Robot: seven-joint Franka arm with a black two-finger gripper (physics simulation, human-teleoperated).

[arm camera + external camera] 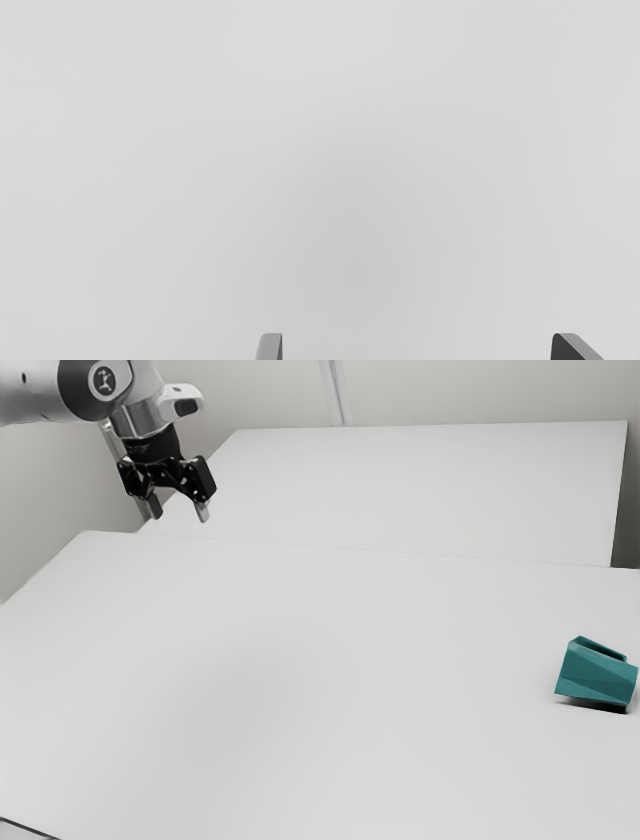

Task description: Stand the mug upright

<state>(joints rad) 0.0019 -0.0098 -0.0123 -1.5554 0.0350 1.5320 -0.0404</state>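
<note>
High above the table at the exterior view's upper left, my gripper (179, 516) hangs open with nothing between its fingers. In the wrist view the gripper (417, 335) has its two fingertips wide apart over bare white surface. A teal mug (598, 675) lies tipped over at the exterior view's far right, a long way from the gripper. An angular part stands along its upper side, perhaps the handle; which way the mouth faces I cannot tell.
The white table (300, 680) spreads beneath the arm and the mug. Behind it is another large white panel (420, 490), with pale walls beyond. A dark thin line crosses the exterior view's lower left corner.
</note>
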